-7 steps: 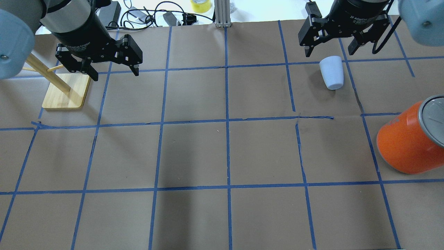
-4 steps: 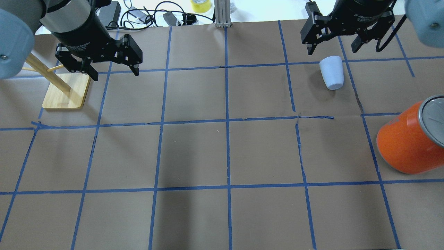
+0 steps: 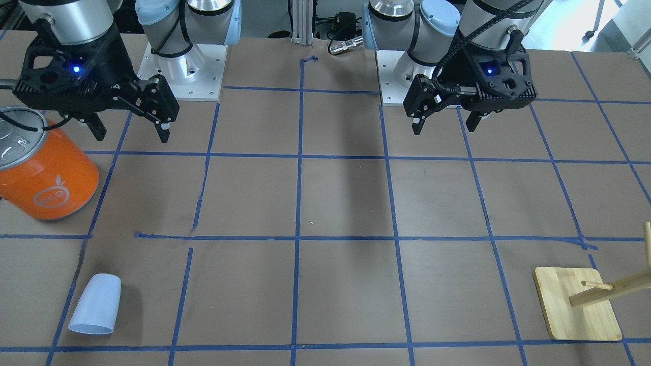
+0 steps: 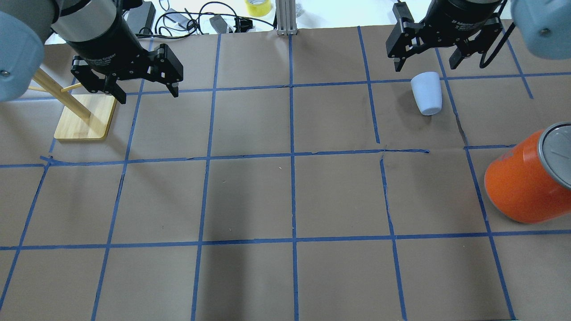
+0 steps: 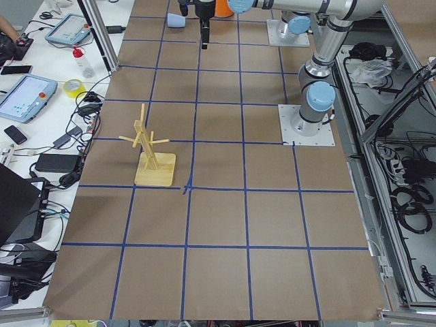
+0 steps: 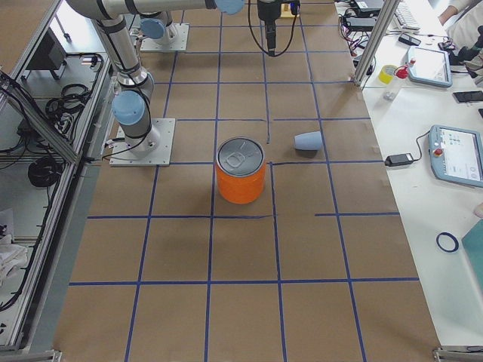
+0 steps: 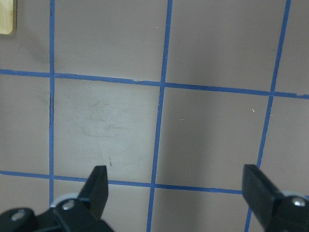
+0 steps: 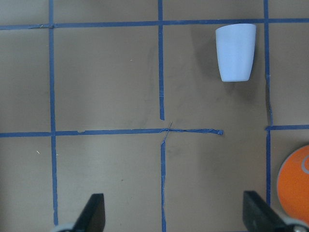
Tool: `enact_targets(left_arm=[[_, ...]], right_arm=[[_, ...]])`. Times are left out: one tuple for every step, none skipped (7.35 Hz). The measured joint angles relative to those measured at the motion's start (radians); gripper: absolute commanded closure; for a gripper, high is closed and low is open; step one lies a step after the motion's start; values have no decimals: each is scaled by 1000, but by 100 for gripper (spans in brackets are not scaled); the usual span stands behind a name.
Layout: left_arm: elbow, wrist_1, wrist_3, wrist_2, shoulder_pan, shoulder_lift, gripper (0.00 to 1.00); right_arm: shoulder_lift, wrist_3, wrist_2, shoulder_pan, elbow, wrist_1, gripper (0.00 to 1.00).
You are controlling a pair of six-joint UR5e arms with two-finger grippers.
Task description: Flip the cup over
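Cup [image 4: 426,92] lies on its side on the right half of the paper-covered table [image 4: 285,196], toward the far edge, with its wide mouth pointing away from the robot. The right gripper [image 4: 424,66] hangs above, clear of the cup, jaws spread wide and empty. The left gripper [image 4: 148,96] hangs equally wide and empty beside the wooden stand [image 4: 84,120]. An orange can [image 4: 522,187] stands nearer, at the right edge.

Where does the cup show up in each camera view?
Front-facing: cup bottom left.
Overhead: cup upper right.
Exterior left: cup at top edge.
Exterior right: cup right of centre.
Left wrist: not in view.
Right wrist: cup upper right.
Shared landmark: orange can.
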Motion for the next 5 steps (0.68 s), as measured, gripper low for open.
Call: enact_targets(left_arm=[[0, 0, 0, 0, 0, 0, 0], [0, 0, 0, 0, 0, 0, 0], [0, 0, 0, 0, 0, 0, 0], [0, 0, 0, 0, 0, 0, 0], [0, 0, 0, 0, 0, 0, 0]], right_arm=[[45, -1, -5, -22, 1, -55, 0], [93, -10, -4, -62, 1, -95, 0], [143, -26, 1, -103, 0, -132, 0], [196, -43, 3, -130, 0, -180, 0], [241, -64, 3, -146, 1, -229, 0]])
